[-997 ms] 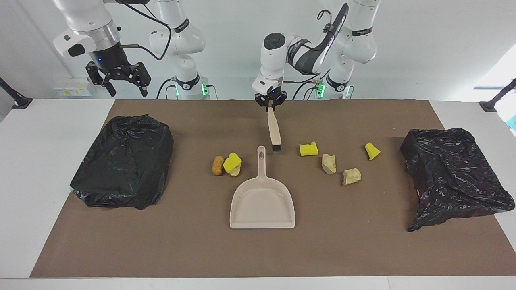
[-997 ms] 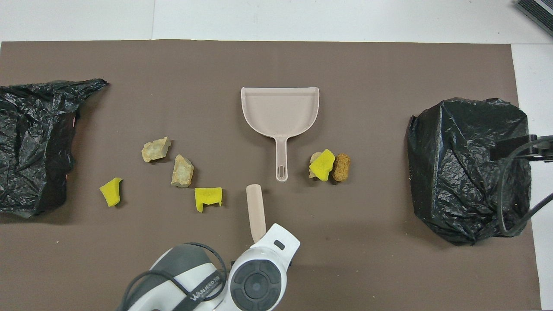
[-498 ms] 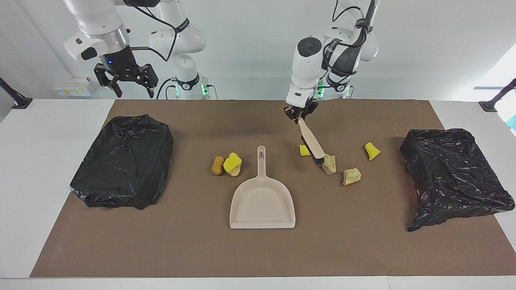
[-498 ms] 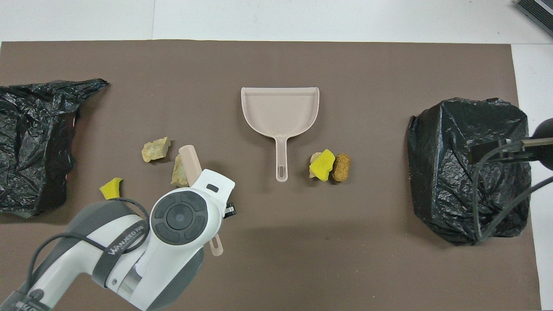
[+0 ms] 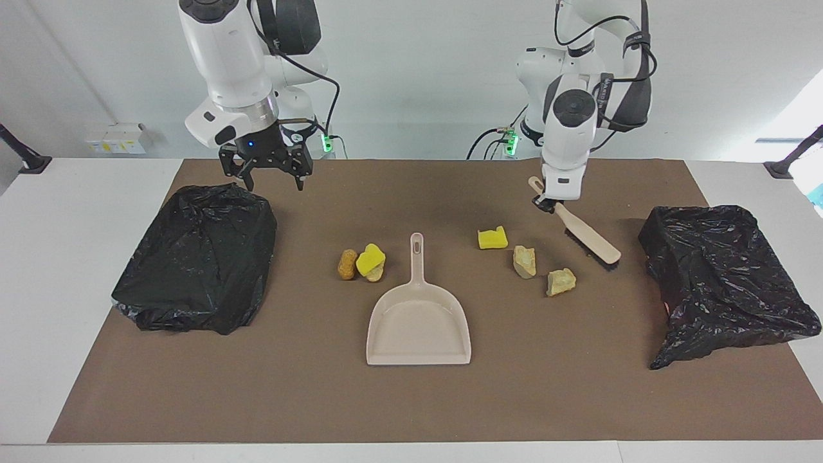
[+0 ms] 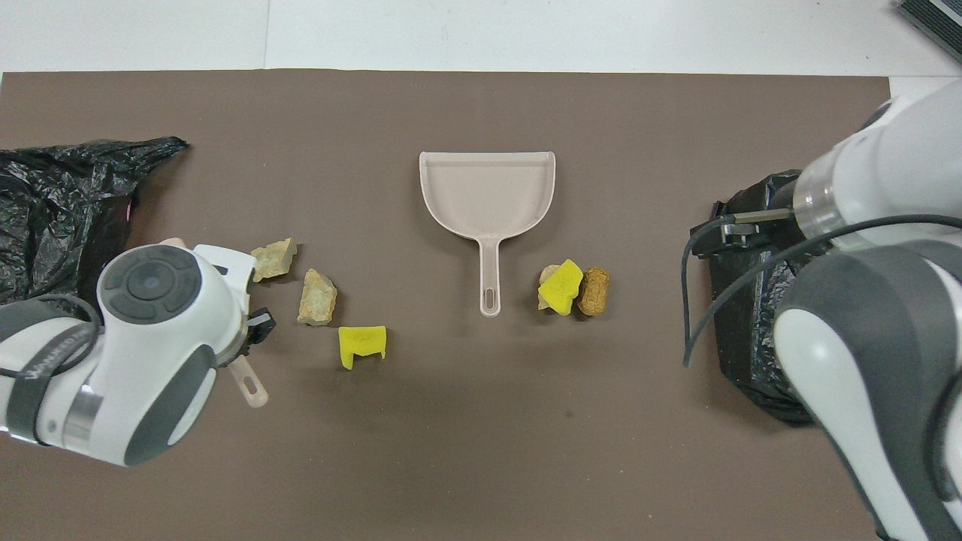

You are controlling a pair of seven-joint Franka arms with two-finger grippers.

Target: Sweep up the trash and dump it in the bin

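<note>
The left gripper [image 5: 548, 203] is clamped on the handle of a beige brush [image 5: 588, 236], which slants down with its dark bristles at the mat, just beside two pale rock-like lumps [image 5: 524, 262] and a notched bright yellow sponge piece [image 5: 492, 238] of the trash. A second cluster lies toward the right arm's end: an orange-brown bread-like lump [image 5: 347, 263] touching a yellow sponge chunk [image 5: 370, 259] that sits on another pale lump, beside the handle of the dustpan [image 5: 418, 321]. The right gripper [image 5: 267, 172] hangs with its fingers spread, holding nothing, over the mat at the edge of a black bag-covered bin [image 5: 196, 257], well apart from the trash.

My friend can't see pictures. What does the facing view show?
The left pincer holds a brush over the mat beside some trash. A dustpan lies mid-table between two black bags, and the right pincer hangs open near one.
</note>
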